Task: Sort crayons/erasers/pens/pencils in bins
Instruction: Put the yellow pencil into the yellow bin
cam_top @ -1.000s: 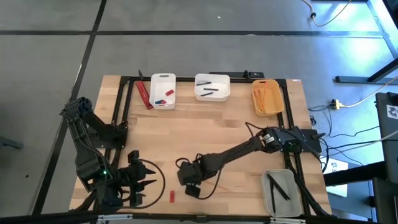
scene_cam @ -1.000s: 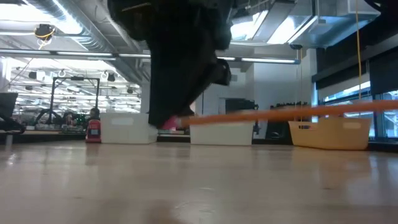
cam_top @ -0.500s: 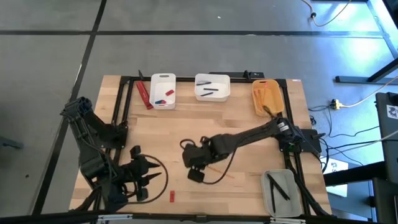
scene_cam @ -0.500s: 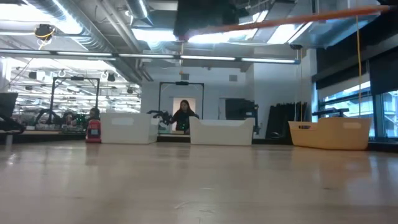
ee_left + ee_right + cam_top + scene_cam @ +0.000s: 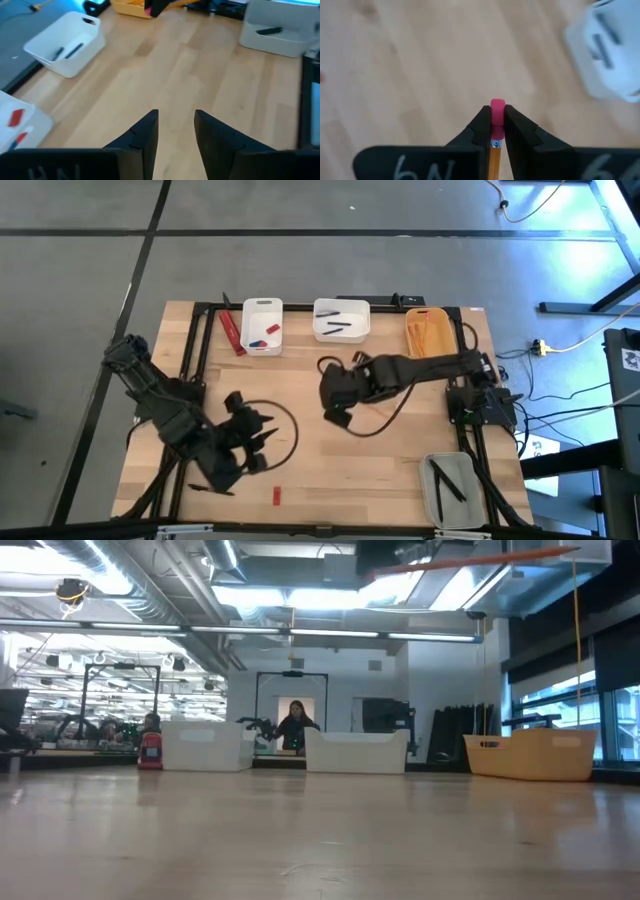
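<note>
My right gripper (image 5: 335,398) hangs high over the middle of the table, shut on an orange pencil (image 5: 470,559) with a pink eraser end (image 5: 497,107). The pencil shows faintly in the high view. My left gripper (image 5: 262,442) stands open over the near left of the table, with nothing between its fingers (image 5: 175,131). At the far edge are the narrow white bin (image 5: 262,326), the wider white bin (image 5: 342,320) holding black pens, and the yellow-orange bin (image 5: 431,337) holding pencils. The grey bin (image 5: 455,490), with pens in it, stands at the near right corner. My right gripper pinches the pencil at its pink eraser end (image 5: 497,120) between the two fingertips. The fingers slant down from above. The orange shaft (image 5: 494,160) runs back from the tips under the wrist. In the low view the pencil is nearly level, high above the table.
A small red piece (image 5: 276,496) lies near the table's front edge. A long red box (image 5: 232,332) lies beside the narrow white bin. The bare wood (image 5: 300,375) in the middle is free. A person (image 5: 296,726) stands in the room behind.
My right gripper has risen from low over the near middle, carrying the pencil up, and has gone toward the far edge and the right. My left gripper has swung toward the table's right and a little farther in, still open.
</note>
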